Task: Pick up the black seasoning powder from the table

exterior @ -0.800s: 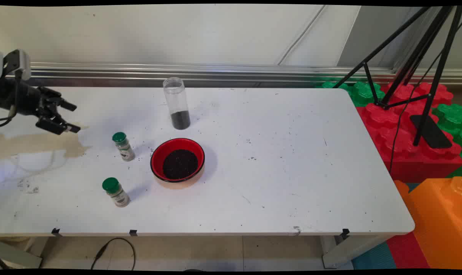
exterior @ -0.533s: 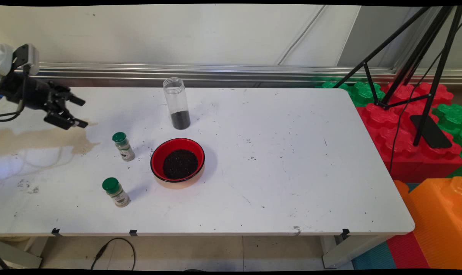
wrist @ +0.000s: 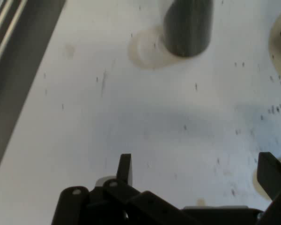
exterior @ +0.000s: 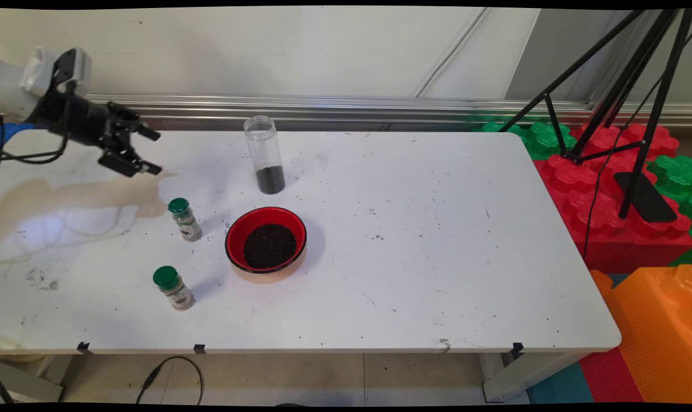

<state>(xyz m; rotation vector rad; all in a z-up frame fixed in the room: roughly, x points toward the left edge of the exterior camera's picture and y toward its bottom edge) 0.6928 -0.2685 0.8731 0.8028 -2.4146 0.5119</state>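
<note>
My black gripper [exterior: 154, 151] hangs open and empty above the table's far left, pointing right toward a tall clear jar [exterior: 264, 154] with dark grains at its bottom. In the hand view the two fingertips [wrist: 124, 168] stand wide apart over bare white table, and the jar's dark base [wrist: 187, 26] shows at the top. A red bowl [exterior: 266, 239] of dark grains sits in front of the jar. Two small spice bottles with green caps stand left of the bowl, one nearer the gripper [exterior: 185, 220], one toward the front edge [exterior: 173, 288].
The white table [exterior: 414, 240] stretches to the right. A metal rail [exterior: 323, 109] runs along the wall behind it. A black tripod [exterior: 620, 103] and red, green and orange foam blocks [exterior: 626, 223] stand off the table's right end.
The gripper has moved up and to the right, toward the clear jar, staying open. Nothing on the table has shifted.
</note>
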